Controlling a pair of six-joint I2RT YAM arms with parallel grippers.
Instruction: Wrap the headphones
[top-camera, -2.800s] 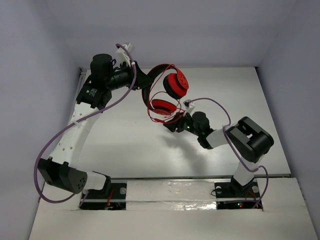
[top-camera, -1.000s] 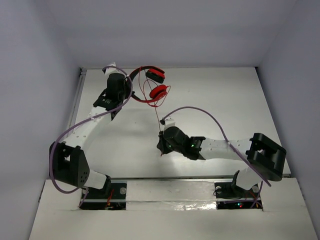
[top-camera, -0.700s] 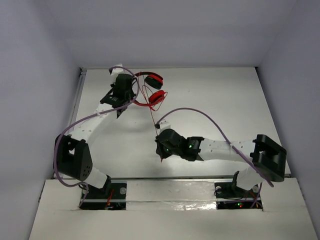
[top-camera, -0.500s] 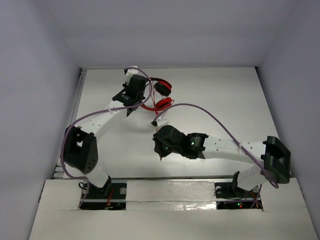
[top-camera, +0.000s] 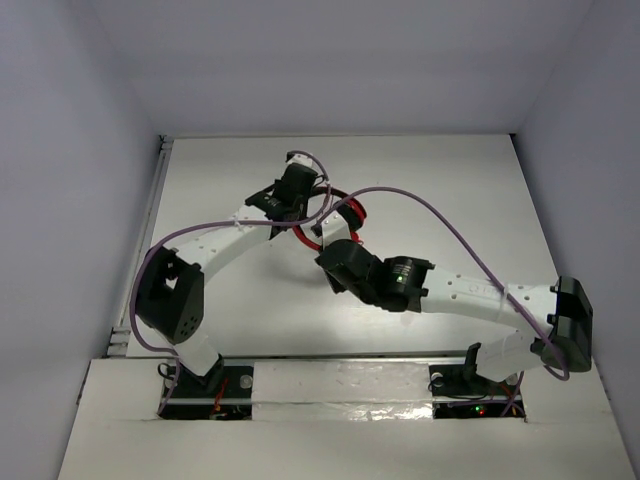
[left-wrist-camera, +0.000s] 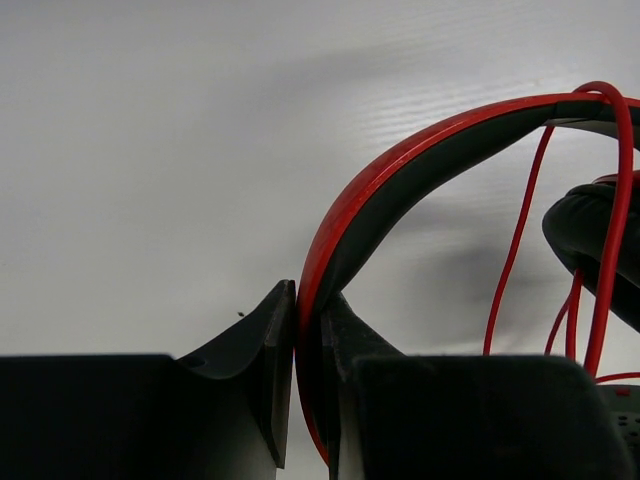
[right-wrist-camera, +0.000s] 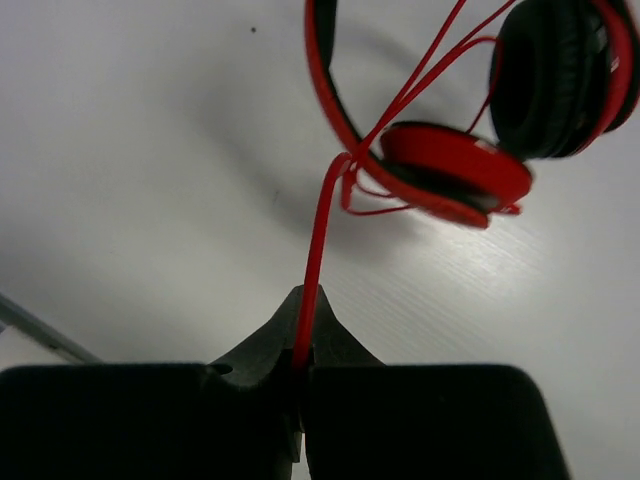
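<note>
Above the table (top-camera: 480, 200), the left gripper (left-wrist-camera: 308, 318) is clamping the headphones (right-wrist-camera: 455, 165) by their headband (left-wrist-camera: 420, 160), the right gripper (right-wrist-camera: 303, 345) pinching the cable (right-wrist-camera: 320, 230). Overpulling is likely risking the cable slipping free.

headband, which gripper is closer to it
Left. The left gripper is clamped on the headband itself; the right gripper pinches the red cable, a stretch of cable away from the headband.

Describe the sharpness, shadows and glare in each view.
Left wrist: headband sharp, its soft shadow falling on the table. Right wrist: cable fairly sharp near the fingers, earcups blurred, a diffuse shadow beneath them. Top external: even light, glare on the glossy front ledge.
</note>
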